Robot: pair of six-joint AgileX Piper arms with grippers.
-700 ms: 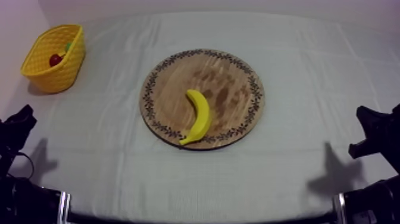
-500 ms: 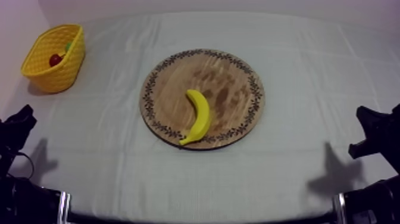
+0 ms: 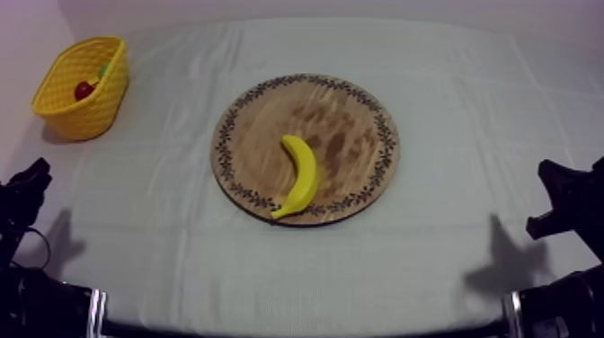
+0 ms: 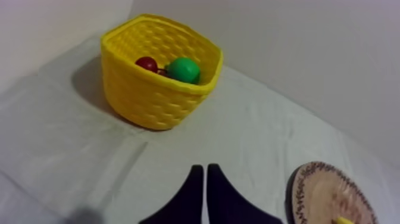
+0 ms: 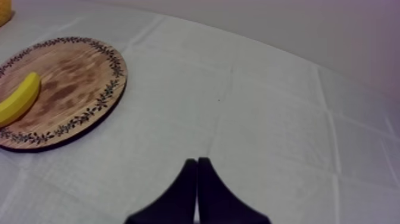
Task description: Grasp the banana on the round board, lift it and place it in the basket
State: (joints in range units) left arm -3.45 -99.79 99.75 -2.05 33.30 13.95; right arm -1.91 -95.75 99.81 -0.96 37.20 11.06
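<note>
No text, label, brand, number or sign can be read on anything here.

The worktop [image 3: 449,117] lies under a grey-white cloth [image 3: 162,234] marked with faint straight fold lines. A plain pale wall [image 3: 359,7] runs along its far edge, and a second wall [image 3: 20,40] meets it at the far left corner. Soft, even light leaves dim shadows [image 3: 499,261] near the worktop's front corners.

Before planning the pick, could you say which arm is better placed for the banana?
Left, probably: the yellow basket stands on that side; the banana on the wooden board lies midway between the arms.
</note>
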